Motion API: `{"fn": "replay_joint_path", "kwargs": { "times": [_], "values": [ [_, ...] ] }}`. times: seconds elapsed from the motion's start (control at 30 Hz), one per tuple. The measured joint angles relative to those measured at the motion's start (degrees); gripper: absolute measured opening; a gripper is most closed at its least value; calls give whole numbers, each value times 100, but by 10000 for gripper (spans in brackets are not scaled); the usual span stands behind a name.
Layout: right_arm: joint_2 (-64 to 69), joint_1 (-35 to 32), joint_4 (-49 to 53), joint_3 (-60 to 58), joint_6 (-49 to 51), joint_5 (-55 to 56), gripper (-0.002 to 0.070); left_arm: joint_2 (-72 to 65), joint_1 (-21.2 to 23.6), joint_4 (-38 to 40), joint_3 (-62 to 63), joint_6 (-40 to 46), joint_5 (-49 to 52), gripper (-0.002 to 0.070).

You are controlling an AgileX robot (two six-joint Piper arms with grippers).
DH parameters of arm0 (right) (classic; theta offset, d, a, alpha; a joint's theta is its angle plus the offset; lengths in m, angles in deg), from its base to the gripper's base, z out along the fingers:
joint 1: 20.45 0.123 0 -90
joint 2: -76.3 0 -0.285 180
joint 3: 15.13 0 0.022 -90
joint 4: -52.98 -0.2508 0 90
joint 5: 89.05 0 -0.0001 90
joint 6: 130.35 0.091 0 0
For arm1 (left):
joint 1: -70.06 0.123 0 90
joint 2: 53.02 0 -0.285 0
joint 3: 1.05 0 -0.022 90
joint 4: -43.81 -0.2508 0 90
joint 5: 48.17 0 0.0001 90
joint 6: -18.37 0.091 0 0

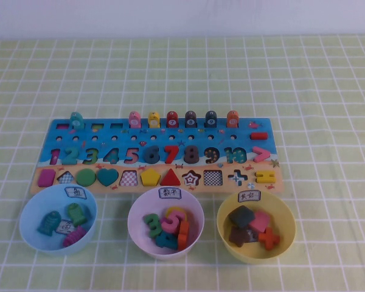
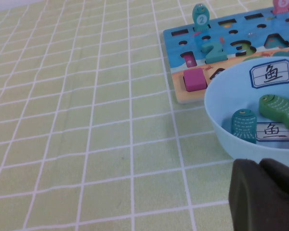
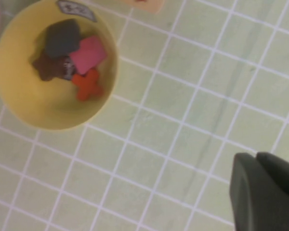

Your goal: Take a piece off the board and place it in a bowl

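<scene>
- The bench (image 1: 328, 91) is covered with a light green cloth crossed by white grid lines.
- The board (image 1: 155, 155), long and blue with a tan strip along its near edge, lies flat in the middle of the bench; numbered fish pieces stand along its far edge, a row of coloured numbers runs through the middle, and shape pieces fill part of the tan strip.
- Three bowls sit in a row just in front of the board: a light blue bowl (image 1: 30, 234) on the left holding fish pieces, a pink bowl (image 1: 137, 231) in the middle holding number pieces, and the yellow bowl (image 1: 286, 240) on the right, with a small white handwritten label on its far rim.
- Inside the yellow bowl lie a dark grey piece, a brown star, a pink square and an orange-red plus piece (image 1: 269, 238).
- The right hand (image 3: 267, 192) appears only in its wrist view as a dark shape above bare cloth, apart from the yellow bowl; its fingers are closed and grip nothing.
- The left hand (image 2: 265, 195) appears only in its wrist view, a dark shape just beside the light blue bowl's near rim; it is closed.
- The pink-red ">" piece (image 1: 261, 154) lies seated on the board at the right end of the number row, just past the 10 and below a red minus bar (image 1: 258, 135).
</scene>
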Motion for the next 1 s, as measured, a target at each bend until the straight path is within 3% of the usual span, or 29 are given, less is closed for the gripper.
{"fn": "replay_joint_path", "kwargs": {
  "times": [0.2, 0.67, 1.0],
  "values": [
    [1131, 199, 682, 864, 335, 0, -17, 0, 0, 0, 0, 0, 0, -4],
    [3412, 1724, 2242, 2963, 862, 0, -17, 0, 0, 0, 0, 0, 0, -4],
    [4527, 2024, 1462, 3849, 422, 0, -17, 0, 0, 0, 0, 0, 0, -5]
  ]
}}
